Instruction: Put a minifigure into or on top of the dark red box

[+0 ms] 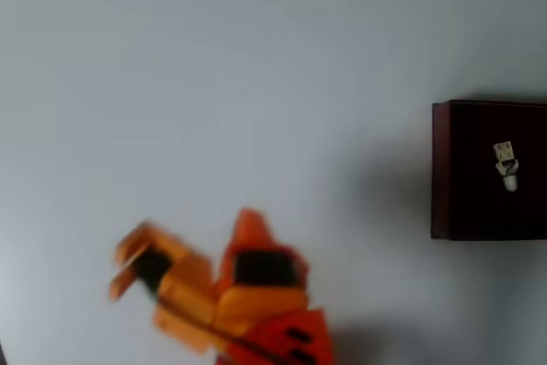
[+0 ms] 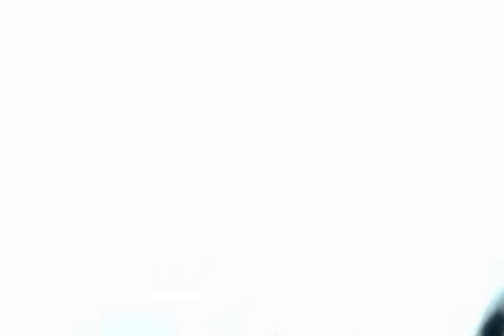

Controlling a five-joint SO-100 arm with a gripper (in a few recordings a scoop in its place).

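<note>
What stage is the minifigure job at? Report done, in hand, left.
Done: the minifigure lies inside the dark red box at the right edge of the overhead view. In hand: nothing visible; the orange arm's hand is blurred at lower left, far from the box, over the pale table. Left: nothing apparent for this figure.

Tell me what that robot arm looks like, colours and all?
In the overhead view the arm is bright orange plastic, built from chunky blocks with black sections set between them, likely its motors. A thin dark cable runs along its lower part. Its end effector is orange too, with a black patch behind it, but it is blurred, so finer markings cannot be made out.
</note>
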